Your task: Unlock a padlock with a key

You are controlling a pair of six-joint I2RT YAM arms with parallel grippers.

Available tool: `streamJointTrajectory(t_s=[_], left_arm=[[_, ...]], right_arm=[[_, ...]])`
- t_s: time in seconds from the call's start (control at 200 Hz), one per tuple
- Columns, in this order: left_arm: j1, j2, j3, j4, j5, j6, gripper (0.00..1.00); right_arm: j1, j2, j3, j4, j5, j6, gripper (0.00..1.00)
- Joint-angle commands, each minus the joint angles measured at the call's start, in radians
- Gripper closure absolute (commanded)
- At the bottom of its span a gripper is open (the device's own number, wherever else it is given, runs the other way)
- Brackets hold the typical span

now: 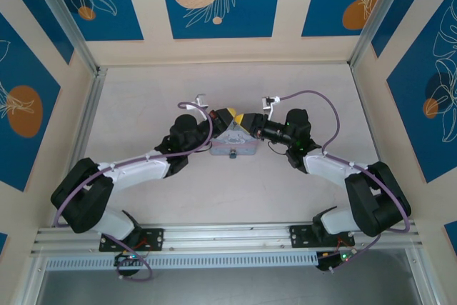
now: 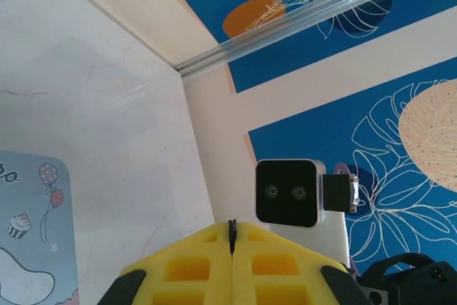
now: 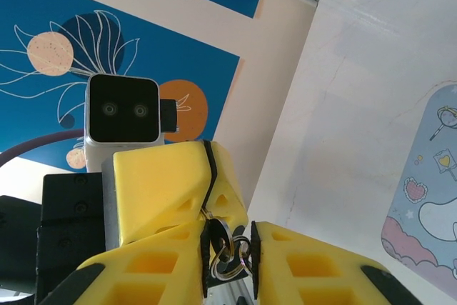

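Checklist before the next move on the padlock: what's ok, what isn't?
1. Left gripper shut: ok, thin dark sliver pinched at its tips, likely the key.
2. Right gripper gripping: not yet, still closing, small ringed metal piece between its fingers, likely the key with its ring.
3. Grippers tip to tip: ok, meeting over the tin's far edge.
4. Key seated in padlock: not yet, it seems.
5. Padlock open: cannot tell.

Yellow right gripper (image 3: 230,232), seemingly dark-silvery key (image 3: 227,261)
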Motion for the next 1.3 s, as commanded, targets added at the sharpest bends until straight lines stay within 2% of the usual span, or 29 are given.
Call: streamJointTrajectory(t_s=[0.0, 0.17, 0.46, 0.985, 1.025, 1.09, 1.135, 1.22, 1.295], left_arm=[[-0.002, 0.006, 0.029, 0.043, -0.004, 0.003, 1.00], [-0.002, 0.003, 0.021, 0.046, -0.006, 0.002, 1.00], [-0.003, -0.002, 0.009, 0.049, -0.011, -0.001, 1.00], [-0.011, -0.030, -0.019, 0.039, -0.036, -0.004, 1.00], [-0.012, -0.040, -0.020, 0.025, -0.043, -0.003, 0.86], [-0.010, -0.081, -0.030, -0.021, -0.070, 0.008, 0.53], [-0.009, -0.123, -0.038, -0.073, -0.086, 0.031, 0.36], [-0.009, -0.221, -0.040, -0.237, -0.102, 0.090, 0.19], [-0.010, -0.301, -0.053, -0.384, -0.097, 0.137, 0.13]], right_arm=[[0.005, 0.008, -0.013, 0.019, -0.008, -0.004, 0.76], [0.003, 0.008, -0.006, 0.014, -0.008, -0.003, 0.82], [-0.002, 0.004, -0.005, 0.010, -0.010, -0.002, 1.00], [-0.020, -0.009, -0.030, 0.011, 0.000, 0.016, 1.00], [-0.020, -0.012, -0.031, 0.003, 0.003, 0.015, 1.00], [-0.026, -0.026, -0.033, -0.050, 0.010, 0.006, 1.00], [-0.032, -0.040, -0.038, -0.083, 0.013, -0.002, 1.00], [-0.048, -0.076, -0.050, -0.172, 0.020, -0.026, 1.00], [-0.065, -0.116, -0.065, -0.255, 0.027, -0.057, 1.00]])
